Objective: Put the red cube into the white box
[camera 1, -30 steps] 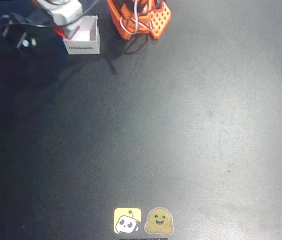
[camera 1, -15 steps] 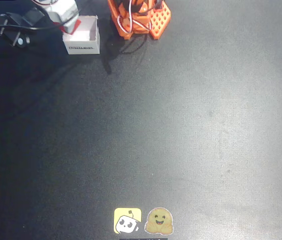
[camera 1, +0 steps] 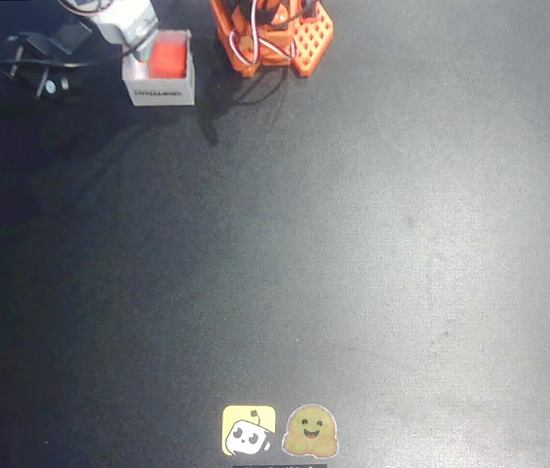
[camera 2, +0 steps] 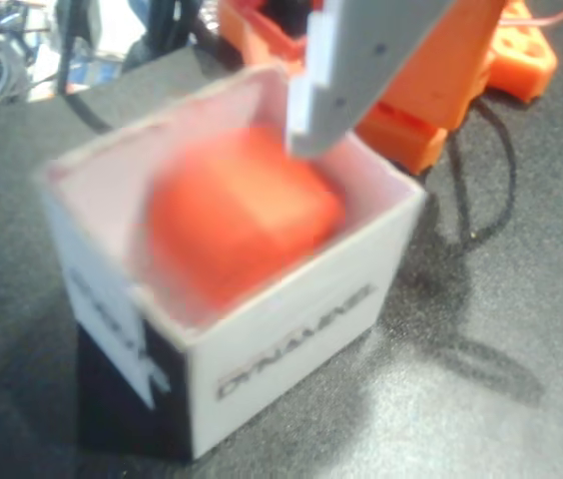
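The red cube (camera 2: pixel 237 220) lay inside the white box (camera 2: pixel 291 344), blurred in the wrist view, its top below the rim. In the overhead view the box (camera 1: pixel 160 90) stood on the dark surface (camera 1: pixel 353 253) near the top left, beside the arm's orange base (camera 1: pixel 273 37), with the cube (camera 1: pixel 168 54) showing within its walls. One pale finger (camera 2: pixel 361 70) of the tool (camera 1: pixel 124 19) hung over the box's far side, apart from the cube; how far the tool stood open could not be told.
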Controlling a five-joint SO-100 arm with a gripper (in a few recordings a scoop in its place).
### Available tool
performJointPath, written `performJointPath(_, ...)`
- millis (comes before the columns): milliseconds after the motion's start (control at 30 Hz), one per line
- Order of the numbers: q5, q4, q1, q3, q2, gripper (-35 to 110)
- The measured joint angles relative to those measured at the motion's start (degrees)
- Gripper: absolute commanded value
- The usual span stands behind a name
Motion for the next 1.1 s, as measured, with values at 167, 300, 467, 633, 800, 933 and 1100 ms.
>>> performJointPath(167,0.0,0.0,0.0,-0.2,-0.4,0)
performJointPath(300,-0.1,0.0,-0.1,-2.3,-0.8,0)
performJointPath(467,-8.4,-0.5,-6.1,-5.7,-1.4,0)
performJointPath(633,-6.4,-4.0,-24.3,-4.6,2.5,0)
performJointPath(800,2.4,-10.8,-42.8,5.2,10.4,0)
performJointPath(933,6.7,-14.2,-50.4,14.9,18.6,0)
performJointPath(1100,8.4,-15.1,-52.4,25.0,30.8,0)
